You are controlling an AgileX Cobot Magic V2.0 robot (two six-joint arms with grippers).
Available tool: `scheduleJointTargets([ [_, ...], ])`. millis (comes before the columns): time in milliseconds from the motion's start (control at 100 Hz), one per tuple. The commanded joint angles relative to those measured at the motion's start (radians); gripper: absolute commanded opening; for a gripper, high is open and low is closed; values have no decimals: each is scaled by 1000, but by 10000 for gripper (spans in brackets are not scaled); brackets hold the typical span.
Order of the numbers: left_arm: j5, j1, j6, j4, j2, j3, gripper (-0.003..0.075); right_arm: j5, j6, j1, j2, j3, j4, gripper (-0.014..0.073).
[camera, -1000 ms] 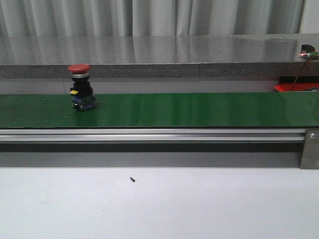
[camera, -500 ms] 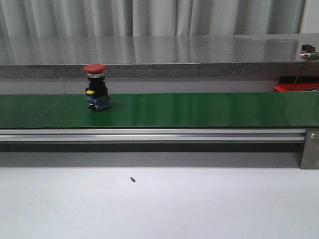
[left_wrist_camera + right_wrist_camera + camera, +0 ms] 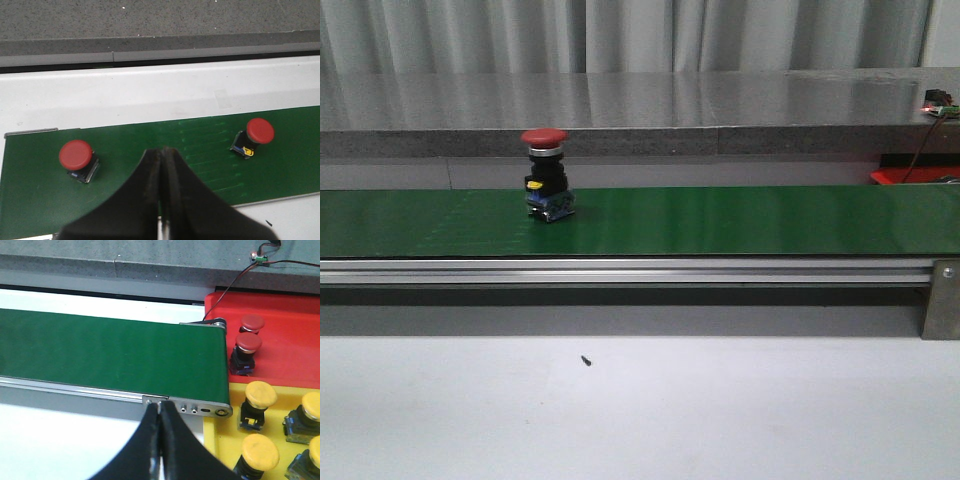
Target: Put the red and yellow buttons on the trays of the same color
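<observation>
A red button [image 3: 546, 187] stands upright on the green belt [image 3: 740, 220]; left tool [image 3: 162, 165] and right tool [image 3: 159, 420] hover above the belt, both pinched closed and empty.

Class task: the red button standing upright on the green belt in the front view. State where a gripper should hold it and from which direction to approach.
Grip the black body of the red button just below its wider mushroom cap, coming down from above with the jaws straddling it. It stands upright, and the cap overhanging the narrower body would likely resist slipping.
</observation>
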Motion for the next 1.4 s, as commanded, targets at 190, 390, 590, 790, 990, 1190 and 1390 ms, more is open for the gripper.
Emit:
scheduleJointTargets([
  [190,-209,-7,-3,-8,-266,272,-20,-11,-9,2,133,-128,9,-67],
  [390,-292,-7,-3,-8,-461,469,-20,53,-9,39,268,-230,9,-67],
  [590,-337,-7,-3,-6,-636,613,-20,139,-9,95,444,-370,9,-67],
  [790,-362,-7,-3,5,-745,687,-20,199,-9,171,639,-525,9,-67],
  [990,-362,-7,-3,7,-753,691,-20,211,-9,257,811,-697,9,-65],
  [1190,-362,-7,-3,7,-753,691,-20,296,-9,333,1000,-889,9,191],
  [1390,-362,-7,-3,7,-753,691,-20,371,-9,377,1172,-1067,9,561],
])
